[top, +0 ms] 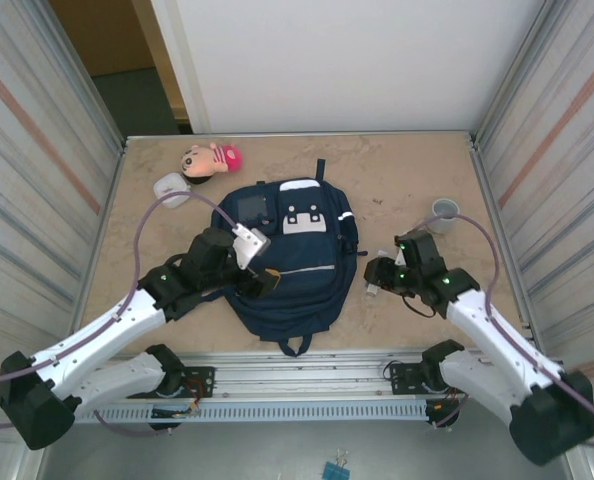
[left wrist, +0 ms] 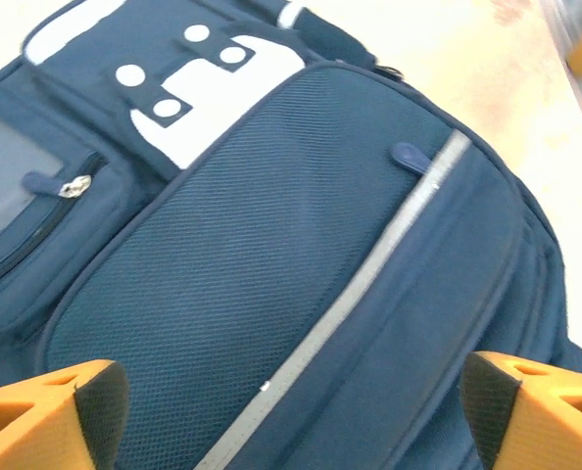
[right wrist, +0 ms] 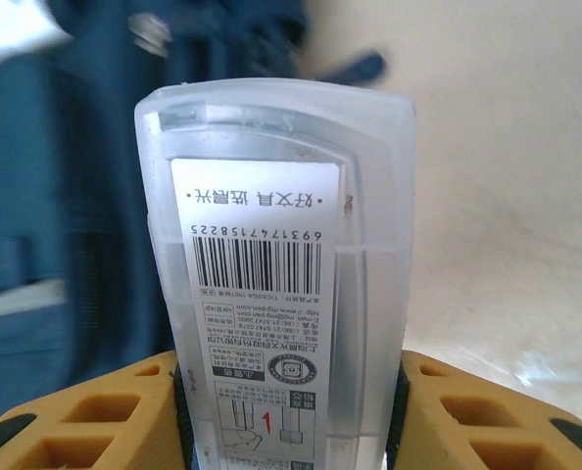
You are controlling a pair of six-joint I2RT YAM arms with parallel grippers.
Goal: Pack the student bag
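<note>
Right end effector [right wrist: 291, 406] clamped on translucent barcode-labelled case [right wrist: 276, 196]; left end effector [left wrist: 291, 406] wide open over student bag [left wrist: 271, 255]. Best practice: unzip a pocket before insertion.

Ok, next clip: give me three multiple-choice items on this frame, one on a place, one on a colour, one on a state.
1. Where does the doll lie?
A) on top of the bag
B) at the far left of the table, beyond the bag
C) at the near edge, between the arms

2. What colour is the bag?
A) red
B) green
C) navy blue

3. What is the right gripper doing?
A) clamping a clear box
B) hanging open and empty
C) holding the doll

Key: 1 B, the top view shows it past the bag's far left corner. 2 C, navy fabric with white patches. 3 A, the barcode-labelled box sits pinched in it.
</note>
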